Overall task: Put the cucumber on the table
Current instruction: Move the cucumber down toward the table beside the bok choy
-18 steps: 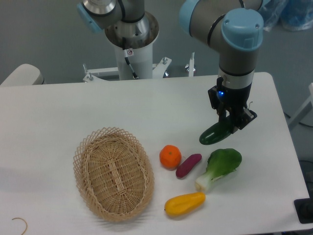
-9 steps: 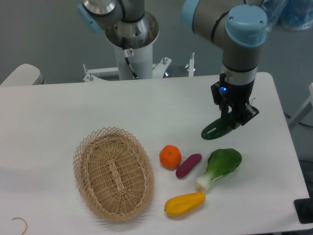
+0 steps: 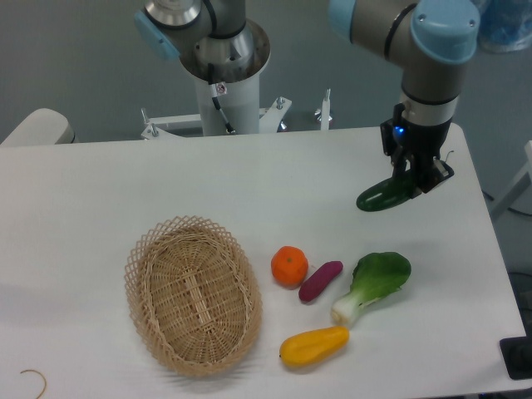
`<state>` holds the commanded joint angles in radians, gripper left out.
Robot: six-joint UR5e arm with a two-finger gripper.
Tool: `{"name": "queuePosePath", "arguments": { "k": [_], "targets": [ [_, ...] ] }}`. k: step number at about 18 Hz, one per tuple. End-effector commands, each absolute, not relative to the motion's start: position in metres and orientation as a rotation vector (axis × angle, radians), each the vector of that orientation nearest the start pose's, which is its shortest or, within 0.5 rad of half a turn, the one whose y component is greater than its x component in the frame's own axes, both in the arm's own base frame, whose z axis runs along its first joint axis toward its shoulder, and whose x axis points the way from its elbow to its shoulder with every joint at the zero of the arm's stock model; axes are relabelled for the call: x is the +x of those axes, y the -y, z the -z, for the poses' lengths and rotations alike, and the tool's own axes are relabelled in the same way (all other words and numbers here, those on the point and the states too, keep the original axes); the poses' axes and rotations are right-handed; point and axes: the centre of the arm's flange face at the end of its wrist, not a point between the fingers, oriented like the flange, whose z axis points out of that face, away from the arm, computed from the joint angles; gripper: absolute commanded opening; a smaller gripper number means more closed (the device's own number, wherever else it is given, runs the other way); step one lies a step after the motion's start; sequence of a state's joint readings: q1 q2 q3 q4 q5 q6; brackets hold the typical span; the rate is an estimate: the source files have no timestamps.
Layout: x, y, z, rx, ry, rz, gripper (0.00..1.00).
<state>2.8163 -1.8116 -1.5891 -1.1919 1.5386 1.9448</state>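
Observation:
My gripper (image 3: 413, 181) is shut on the cucumber (image 3: 382, 195), a dark green glossy vegetable that sticks out to the lower left of the fingers, tilted. It hangs over the right part of the white table (image 3: 125, 183), near the far right side; it is well clear of the top. The arm comes down from the upper right.
A woven wicker basket (image 3: 193, 293) lies at the front left. An orange (image 3: 289, 266), a purple sweet potato (image 3: 320, 280), a bok choy (image 3: 374, 284) and a yellow vegetable (image 3: 314, 346) lie in front of the gripper. The robot base (image 3: 224, 91) stands at the back.
The gripper has carried the cucumber back and to the right, away from the bok choy and toward the table's far right side. The other vegetables and the basket have not moved.

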Motion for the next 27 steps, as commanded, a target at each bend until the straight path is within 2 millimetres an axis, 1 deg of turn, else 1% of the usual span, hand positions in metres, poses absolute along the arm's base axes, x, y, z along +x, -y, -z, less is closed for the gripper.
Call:
{"name": "queuePosePath", "arguments": {
  "k": [1,2,5,8,9,11,12,14,17,20,22,25,26,27],
  "targets": [
    [-0.515,-0.318,-0.384,-2.908,-1.092,-0.178,0.26],
    [-0.520,-0.319,-0.378,-2.907,-1.094,-0.185,0.26],
    [-0.540,-0.328,-0.344,-2.912,-1.081,-0.259,0.26],
    [-0.540,-0.328,-0.304,-2.917,-1.063,-0.220,0.26],
    [-0.542,-0.332,-0.294,-2.923,-1.035,-0.241,0.26],
    [-0.537,-0.334,-0.267,-2.950,-0.949,-0.203,0.27],
    [-0.534,-0.333,-0.260,-2.960,-0.919,-0.186,0.27],
    [-0.529,-0.332,-0.248,-2.970,-0.889,-0.157,0.28],
    [-0.523,-0.330,-0.232,-2.969,-0.898,-0.126,0.28],
    [-0.518,-0.332,-0.218,-2.960,-0.944,-0.094,0.29],
    [-0.518,-0.332,-0.214,-2.946,-0.997,-0.087,0.29],
    [-0.517,-0.332,-0.211,-2.941,-1.013,-0.080,0.29],
    [-0.517,-0.332,-0.211,-2.942,-1.011,-0.080,0.30],
    [-0.518,-0.332,-0.212,-2.942,-1.011,-0.083,0.36]
  ]
}}
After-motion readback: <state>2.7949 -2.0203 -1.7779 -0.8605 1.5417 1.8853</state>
